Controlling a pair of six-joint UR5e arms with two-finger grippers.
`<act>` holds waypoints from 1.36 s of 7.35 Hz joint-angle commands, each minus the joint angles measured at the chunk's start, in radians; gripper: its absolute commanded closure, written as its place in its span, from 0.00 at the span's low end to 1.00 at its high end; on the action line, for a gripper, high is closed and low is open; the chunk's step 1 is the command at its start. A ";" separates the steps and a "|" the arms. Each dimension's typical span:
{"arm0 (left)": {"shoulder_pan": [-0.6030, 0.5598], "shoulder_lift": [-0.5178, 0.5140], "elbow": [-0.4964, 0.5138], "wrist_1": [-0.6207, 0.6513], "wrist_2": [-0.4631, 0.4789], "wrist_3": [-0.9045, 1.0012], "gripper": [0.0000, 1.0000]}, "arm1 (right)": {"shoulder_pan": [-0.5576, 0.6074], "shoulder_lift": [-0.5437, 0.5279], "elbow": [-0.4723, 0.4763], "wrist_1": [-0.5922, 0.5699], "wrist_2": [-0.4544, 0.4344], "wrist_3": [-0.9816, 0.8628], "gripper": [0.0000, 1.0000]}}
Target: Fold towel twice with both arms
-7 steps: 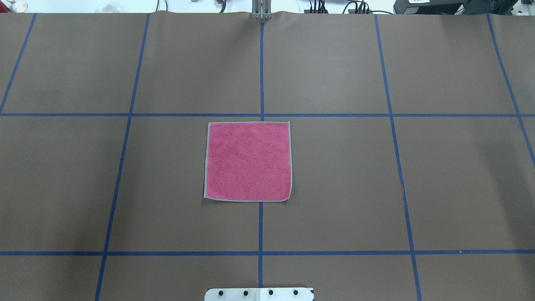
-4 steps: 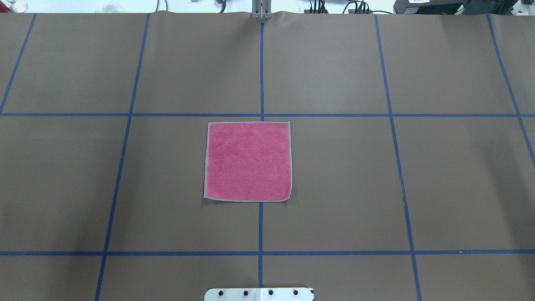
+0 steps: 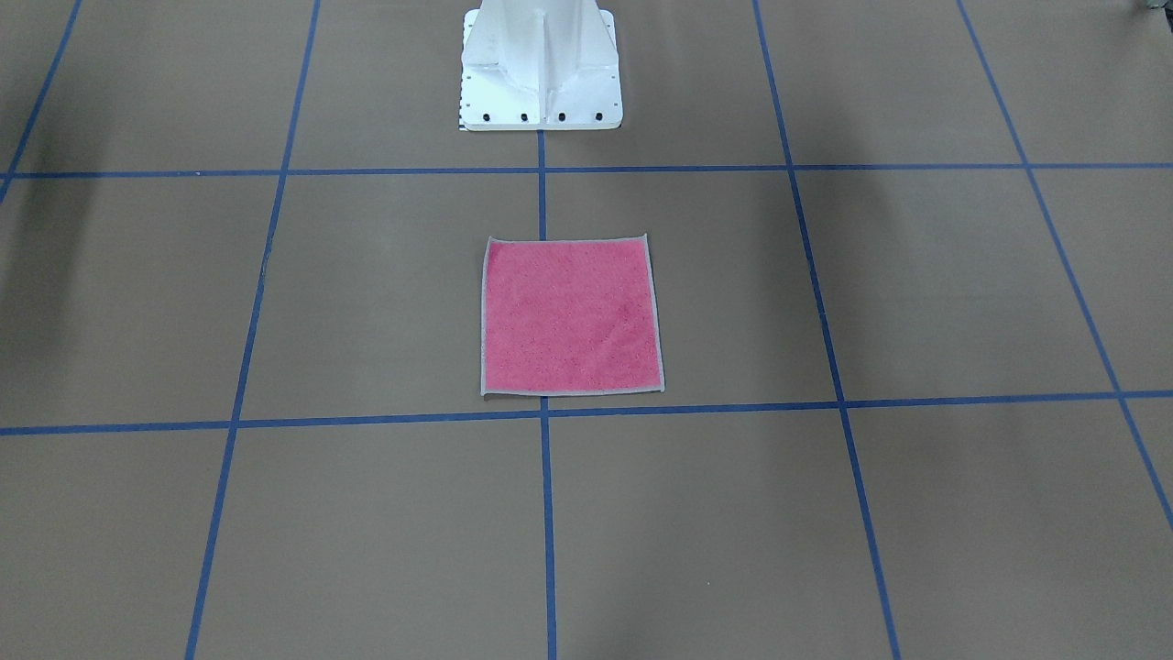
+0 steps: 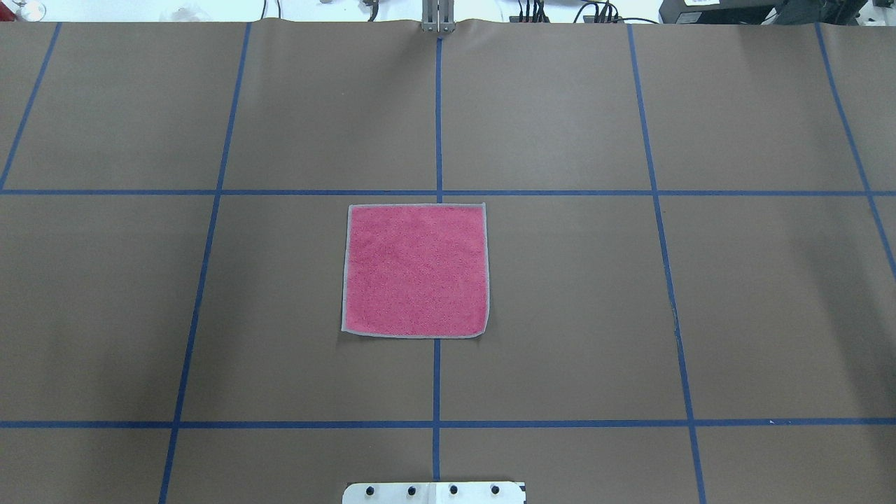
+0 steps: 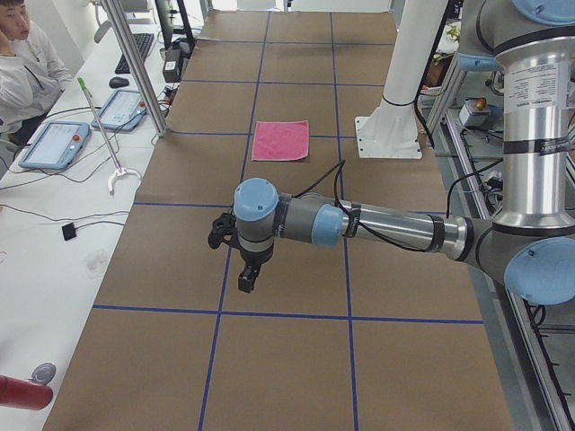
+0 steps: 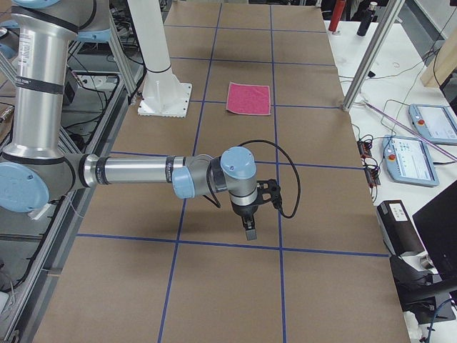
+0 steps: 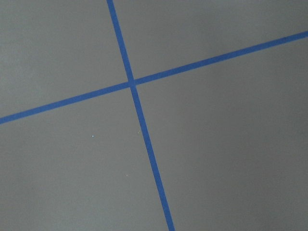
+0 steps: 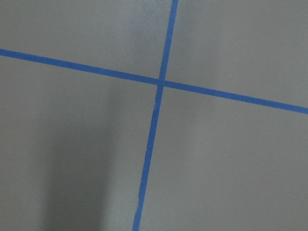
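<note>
The small square terry towel [image 4: 415, 270] lies flat and unfolded in the middle of the brown paper-covered table [image 4: 770, 301], pink face up, with its light grey stitched edging showing all the way round. It sits across the blue tape centre line [image 4: 438, 112]. Its far edge stops just short of the blue tape cross line [image 4: 560, 192], and its near edge faces the white pedestal base [image 3: 541, 64], well apart from it

Both arms are a long way from the cloth, out towards opposite ends of the table. From the left end, the silver-grey left arm [image 5: 395, 224] with light blue joint caps reaches out low and level over the table. Its black two-finger left gripper [image 5: 245, 283] points down above the paper, beside a blue tape line. It carries nothing that I can see, but from that end I cannot tell how far apart its fingers are

From the right end it looks much the same. The matching right arm [image 6: 136, 171] stretches across, and the black right gripper [image 6: 249, 232] hangs downward just above a tape line. Nothing is visibly in it, and I cannot tell how wide it stands. Each wrist camera sees only a blue tape crossing on bare brown paper

A person in a white top [image 5: 22, 54] sits at the white side bench
</note>
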 commanded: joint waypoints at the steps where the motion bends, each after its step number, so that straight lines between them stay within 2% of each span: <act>1: 0.000 -0.077 0.021 -0.052 -0.003 -0.002 0.00 | 0.000 0.005 0.008 0.047 0.004 0.003 0.00; 3: 0.002 -0.101 0.008 -0.055 -0.005 -0.049 0.00 | 0.000 0.004 -0.002 0.098 0.062 0.001 0.00; 5: 0.035 -0.106 0.000 -0.128 -0.046 -0.106 0.00 | -0.017 0.007 0.007 0.120 0.079 0.082 0.00; 6: 0.102 -0.112 -0.023 -0.171 -0.049 -0.234 0.00 | -0.052 0.014 0.019 0.159 0.104 0.207 0.00; 8: 0.219 -0.112 -0.025 -0.374 -0.049 -0.624 0.00 | -0.193 0.022 0.022 0.414 0.098 0.639 0.00; 10: 0.331 -0.112 -0.025 -0.562 -0.039 -0.976 0.00 | -0.294 0.027 0.031 0.596 0.093 0.966 0.00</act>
